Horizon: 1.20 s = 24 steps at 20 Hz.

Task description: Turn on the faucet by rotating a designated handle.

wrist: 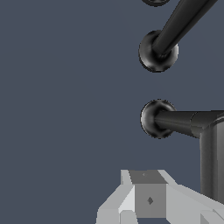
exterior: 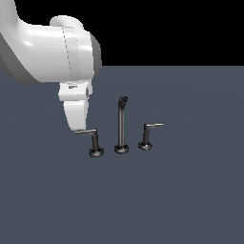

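The faucet stands mid-scene in the exterior view. Its tall spout (exterior: 121,125) has a bent tip. The handle (exterior: 94,138) with the longer bar is on the exterior view's left, its bar pointing left. The like handle (exterior: 148,133) with the shorter bar is on the right. My gripper (exterior: 79,128) hangs at the free end of the longer bar, touching or just behind it; its fingers look closed with no gap and hold nothing. In the wrist view the handle (wrist: 175,121) and the spout's base (wrist: 157,51) show beyond my gripper (wrist: 148,192).
The faucet set stands on a flat dark grey floor (exterior: 181,200). The arm's large white link (exterior: 52,47) fills the upper part of the exterior view's left. The other handle's base (wrist: 155,1) peeks in at the wrist view's edge.
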Motion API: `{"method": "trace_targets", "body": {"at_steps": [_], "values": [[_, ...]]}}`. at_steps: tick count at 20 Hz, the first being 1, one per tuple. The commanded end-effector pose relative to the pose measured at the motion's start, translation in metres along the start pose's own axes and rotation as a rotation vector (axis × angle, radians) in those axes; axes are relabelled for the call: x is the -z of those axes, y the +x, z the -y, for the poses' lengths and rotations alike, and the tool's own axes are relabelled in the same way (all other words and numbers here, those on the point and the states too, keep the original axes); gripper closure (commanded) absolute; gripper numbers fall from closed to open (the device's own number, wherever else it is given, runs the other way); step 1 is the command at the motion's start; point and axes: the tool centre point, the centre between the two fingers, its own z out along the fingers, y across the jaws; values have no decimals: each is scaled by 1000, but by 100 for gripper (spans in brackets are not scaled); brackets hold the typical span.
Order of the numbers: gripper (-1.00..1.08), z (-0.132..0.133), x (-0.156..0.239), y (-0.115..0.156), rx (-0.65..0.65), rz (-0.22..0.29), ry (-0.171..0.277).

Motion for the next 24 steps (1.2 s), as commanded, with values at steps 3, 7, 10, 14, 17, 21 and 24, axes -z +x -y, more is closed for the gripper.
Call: {"method": "trace_targets", "body": {"at_steps": [3, 7, 10, 14, 17, 21, 24], "values": [[108, -3, 0, -2, -1, 0, 0], [108, -16, 0, -8, -1, 0, 0], [108, -27, 0, -13, -1, 0, 0], [108, -37, 0, -18, -1, 1, 1], [108, -36, 0, -11, -9, 2, 8], [108, -49, 0, -10, -7, 2, 6], [108, -59, 0, -8, -5, 1, 4]]}}
